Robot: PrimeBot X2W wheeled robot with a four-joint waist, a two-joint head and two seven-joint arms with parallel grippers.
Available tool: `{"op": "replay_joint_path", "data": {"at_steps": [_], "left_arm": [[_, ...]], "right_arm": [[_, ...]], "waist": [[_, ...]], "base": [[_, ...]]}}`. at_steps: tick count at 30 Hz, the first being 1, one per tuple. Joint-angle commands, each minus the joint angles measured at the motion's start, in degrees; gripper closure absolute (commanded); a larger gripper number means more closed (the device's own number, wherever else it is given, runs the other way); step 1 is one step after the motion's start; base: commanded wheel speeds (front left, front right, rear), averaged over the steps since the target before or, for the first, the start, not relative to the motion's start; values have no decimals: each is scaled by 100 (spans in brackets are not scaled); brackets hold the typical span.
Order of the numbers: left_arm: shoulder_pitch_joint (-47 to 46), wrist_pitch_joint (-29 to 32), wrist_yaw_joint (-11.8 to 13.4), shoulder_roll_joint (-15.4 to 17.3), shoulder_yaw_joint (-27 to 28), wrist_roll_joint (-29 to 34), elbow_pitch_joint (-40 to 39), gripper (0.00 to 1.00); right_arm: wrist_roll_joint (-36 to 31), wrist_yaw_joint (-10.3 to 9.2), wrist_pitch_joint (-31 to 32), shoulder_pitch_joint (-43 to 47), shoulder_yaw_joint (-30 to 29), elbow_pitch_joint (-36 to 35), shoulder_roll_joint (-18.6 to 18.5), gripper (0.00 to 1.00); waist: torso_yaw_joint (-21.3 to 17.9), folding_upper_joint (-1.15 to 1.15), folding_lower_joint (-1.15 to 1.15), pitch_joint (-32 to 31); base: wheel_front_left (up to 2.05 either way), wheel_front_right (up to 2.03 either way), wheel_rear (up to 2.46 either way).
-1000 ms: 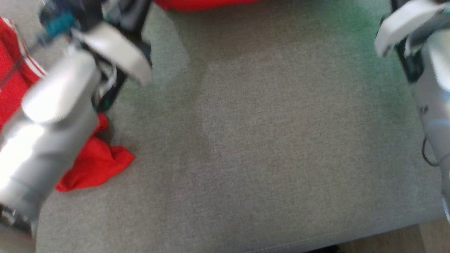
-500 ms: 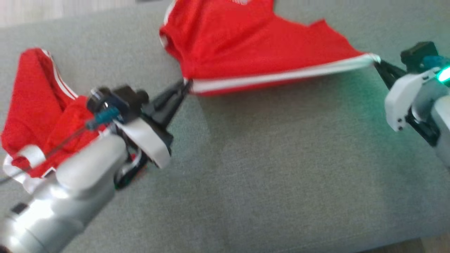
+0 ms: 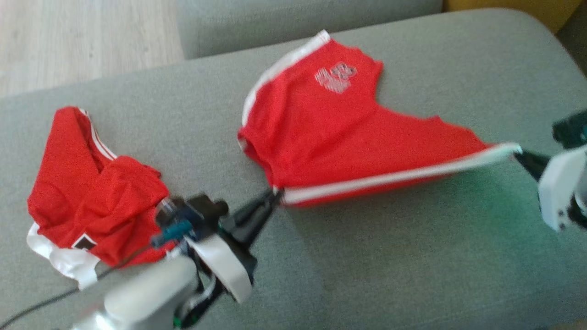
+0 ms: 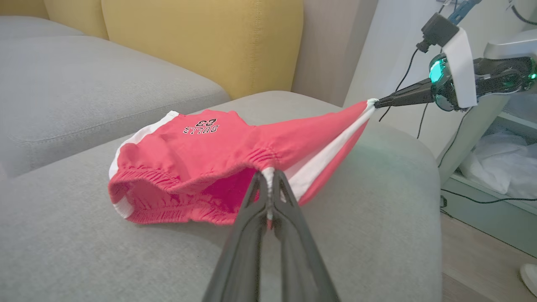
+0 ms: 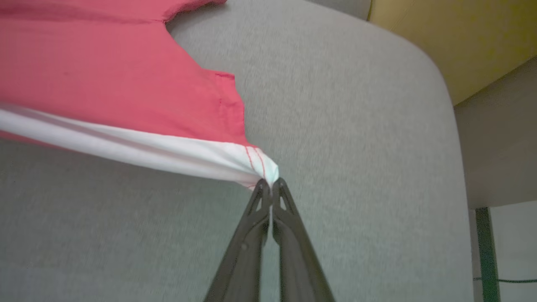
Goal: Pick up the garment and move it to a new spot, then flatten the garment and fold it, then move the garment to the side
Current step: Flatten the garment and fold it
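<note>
The garment (image 3: 335, 133) is a pair of red shorts with white side stripes and a small print, stretched over the grey cushion (image 3: 367, 256). My left gripper (image 3: 276, 196) is shut on the waistband end of its white stripe (image 4: 268, 172). My right gripper (image 3: 518, 153) is shut on the hem end of the same stripe (image 5: 268, 178). The stripe is pulled taut between them and lifted slightly, while the far part of the garment (image 4: 188, 142) rests on the cushion. The right gripper (image 4: 377, 102) also appears in the left wrist view, pinching the corner.
A second red garment (image 3: 87, 192) lies crumpled at the cushion's left. A yellow backrest (image 4: 201, 42) and another grey cushion (image 4: 84, 84) stand behind. A cushion edge (image 5: 453, 126) drops off beside the right gripper. Wooden floor (image 3: 82, 41) and a cabled shelf (image 4: 495, 167) lie beyond.
The head camera has swung up, bringing the whole garment and both grippers into view. Both grippers stay shut on the stripe ends, which remain stretched between them.
</note>
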Motion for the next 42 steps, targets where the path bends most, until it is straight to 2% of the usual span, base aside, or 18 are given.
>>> {"op": "replay_joint_path", "data": {"at_steps": [1,7,12,21,27,34,42], "left_arm": [[0,19,121,227,162,-70,-276,100],[303,38,366,197,82,-82,-755,100],[303,53,548,177,82,-5,-1054,100],[-225,76,699,107,459,-27,-1090,100],[-754,185,618,-113,651,-67,-924,100],[-1176,140,518,-427,818,-107,-604,100],[-1520,-41,347,-883,891,-46,-170,100]], "right_arm": [[107,19,113,331,-175,-156,-457,100],[231,19,230,793,-643,-514,-743,100],[2,19,129,997,-1315,-786,-693,100],[-935,19,-64,664,-2548,-1121,-14,100],[-1710,19,-179,-45,-3108,-1012,547,100],[-2458,19,-239,-1008,-3193,-383,1107,100],[-2851,19,-338,-1968,-2682,569,1217,100]], "waist": [[-35,0,1,-180],[-36,0,1,-269],[18,0,1,-131],[330,0,1,450],[697,0,1,1097],[1107,0,1,1697],[1496,0,1,2124]], "base": [[0,0,0],[0,0,0],[0,0,0],[0,0,0],[0,0,0],[0,0,0],[0,0,0]]}}
